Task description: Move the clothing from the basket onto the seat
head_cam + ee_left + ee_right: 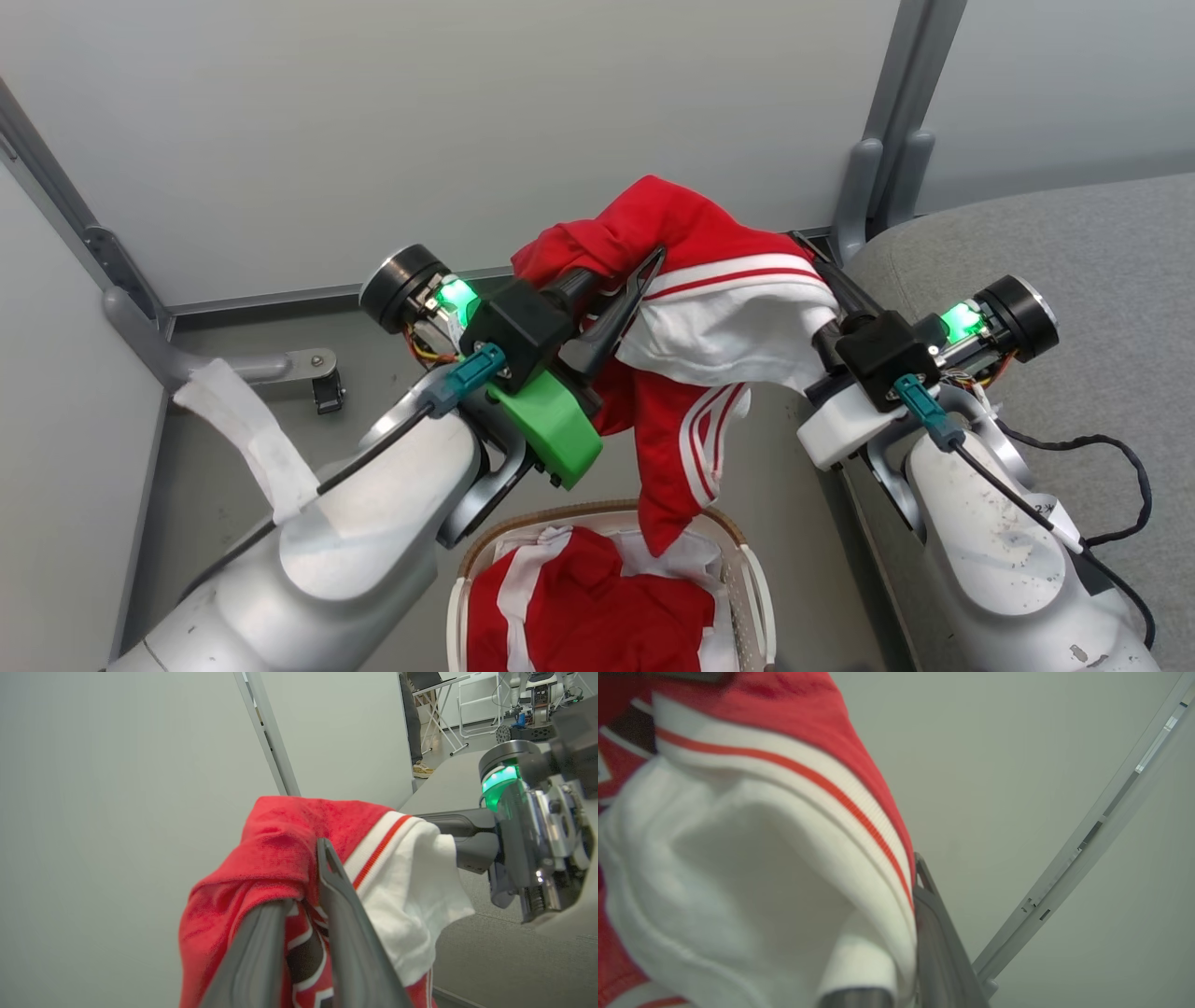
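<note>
The red jersey [709,280] with its white panel hangs in the air between both grippers, above the basket [747,560]. Its striped lower end [681,448] dangles down to the basket's brown rim. My left gripper [611,271] has its jaws slightly apart; red cloth [280,849] drapes over one finger and the emblem shows between them. The right gripper [817,271] is shut on the white edge [761,858] of the jersey. A second red garment with white stripes [597,607] lies in the basket. The grey seat [1074,252] is to the right.
Pale partition walls with metal posts [887,140] close off the back and the left side. A black cable [1120,485] loops out from my right arm. Far off in the left wrist view stand a person's foot [423,769] and another robot [537,704].
</note>
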Controlling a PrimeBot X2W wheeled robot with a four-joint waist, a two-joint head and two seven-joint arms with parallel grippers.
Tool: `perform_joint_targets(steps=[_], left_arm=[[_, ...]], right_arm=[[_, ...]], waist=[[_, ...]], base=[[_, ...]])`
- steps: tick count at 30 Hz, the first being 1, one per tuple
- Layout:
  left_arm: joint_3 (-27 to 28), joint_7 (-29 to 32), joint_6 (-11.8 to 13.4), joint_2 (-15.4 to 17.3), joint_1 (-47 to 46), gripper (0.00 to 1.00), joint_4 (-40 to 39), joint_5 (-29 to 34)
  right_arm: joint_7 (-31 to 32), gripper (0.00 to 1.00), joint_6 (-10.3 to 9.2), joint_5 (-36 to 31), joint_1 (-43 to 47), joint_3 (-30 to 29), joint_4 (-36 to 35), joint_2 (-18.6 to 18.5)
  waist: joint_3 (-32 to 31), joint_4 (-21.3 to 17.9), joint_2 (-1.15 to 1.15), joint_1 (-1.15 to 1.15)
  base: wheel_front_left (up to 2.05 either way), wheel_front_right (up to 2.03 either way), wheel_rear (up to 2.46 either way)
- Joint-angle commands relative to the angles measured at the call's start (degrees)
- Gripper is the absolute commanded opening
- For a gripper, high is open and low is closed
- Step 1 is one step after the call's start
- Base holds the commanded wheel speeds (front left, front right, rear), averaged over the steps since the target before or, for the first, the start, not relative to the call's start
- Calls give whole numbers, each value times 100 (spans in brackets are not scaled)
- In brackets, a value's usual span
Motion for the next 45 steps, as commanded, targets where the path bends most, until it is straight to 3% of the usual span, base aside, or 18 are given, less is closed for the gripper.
perform_joint_targets(steps=[1,15,21,34,45], left_arm=[[30,-127,86,-23,182,100,64,-64],[353,-580,274,-210,1349,100,541,-338],[640,-581,305,-257,1749,100,440,-146],[1250,-571,62,-481,2340,100,295,284],[1557,-571,-111,-710,2242,100,199,635]], right_arm=[[-10,0,-6,39,-69,-30,-27,-1],[-10,0,-7,45,76,-466,-186,-75],[-10,0,-6,7,227,-662,-208,-168],[-10,0,-6,-10,361,-906,-230,-254],[-10,0,-7,-14,-306,-820,-404,-505]], waist=[[16,-1,0,0],[103,6,0,0],[158,-10,0,0],[261,-146,0,0],[806,-949,0,0]], base=[[0,0,0],[0,0,0],[0,0,0],[0,0,0],[0,0,0]])
